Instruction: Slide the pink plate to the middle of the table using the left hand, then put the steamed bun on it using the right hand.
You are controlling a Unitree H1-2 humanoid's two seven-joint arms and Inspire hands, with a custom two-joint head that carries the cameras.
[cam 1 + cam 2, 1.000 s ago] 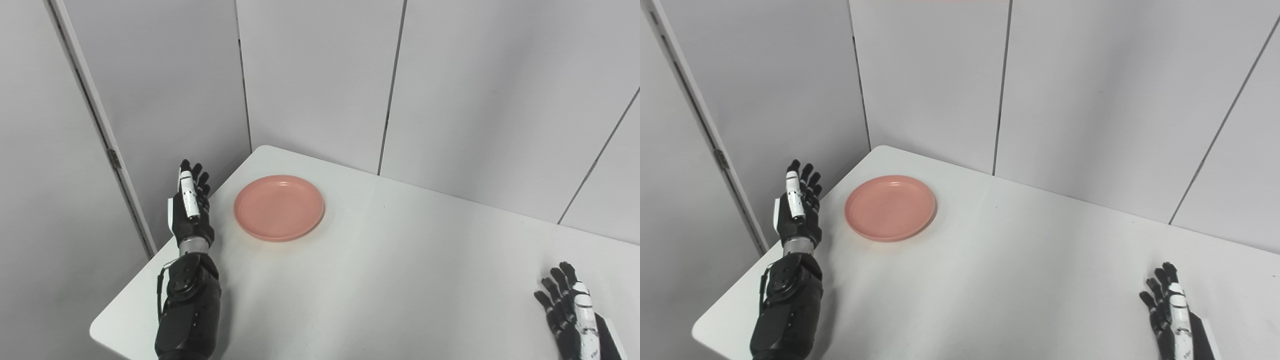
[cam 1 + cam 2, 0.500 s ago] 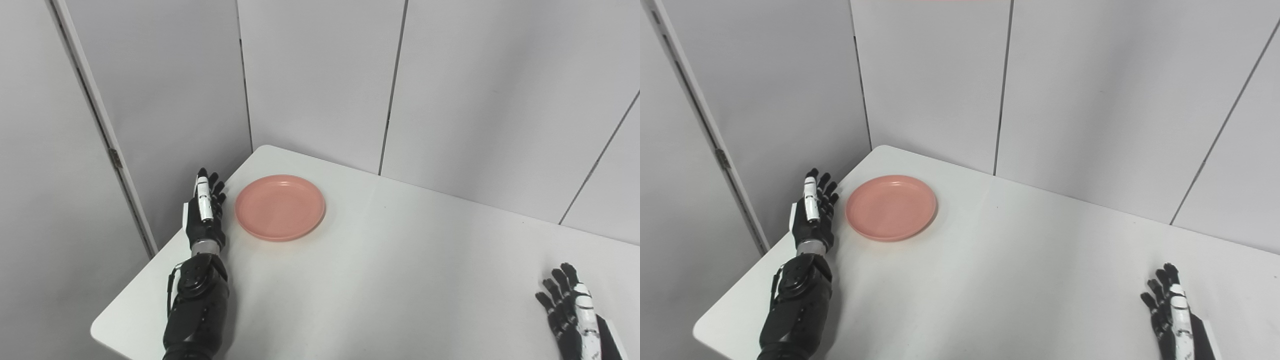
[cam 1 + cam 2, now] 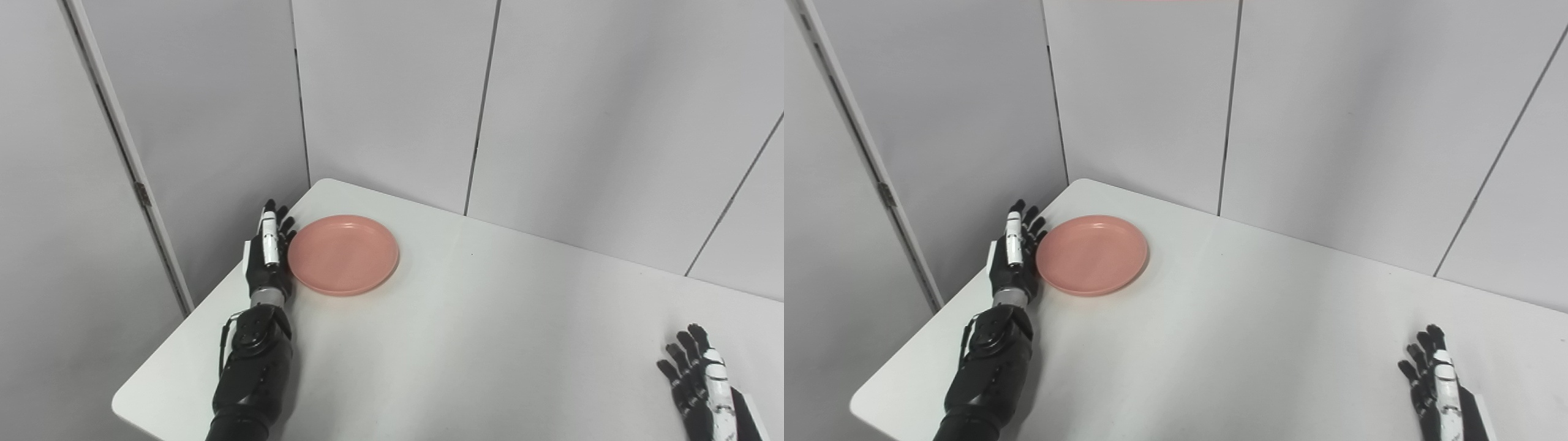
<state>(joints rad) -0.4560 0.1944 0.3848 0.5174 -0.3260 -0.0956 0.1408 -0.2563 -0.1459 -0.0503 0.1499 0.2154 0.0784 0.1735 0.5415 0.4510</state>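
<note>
A round pink plate (image 3: 343,253) lies on the white table (image 3: 465,331) near its far left corner. My left hand (image 3: 268,252) stands edge-up right against the plate's left rim, fingers straight and apart, holding nothing. Whether it touches the rim I cannot tell. My right hand (image 3: 698,386) rests low at the table's near right, fingers spread and open, partly cut off by the picture's bottom edge. No steamed bun shows in either view.
Grey wall panels (image 3: 392,98) close in behind the table and on its left. The table's left edge (image 3: 184,324) runs just outside my left forearm (image 3: 251,367).
My left hand has moved right and a little forward, from well left of the plate to right beside its left rim. The plate and my right hand have stayed put.
</note>
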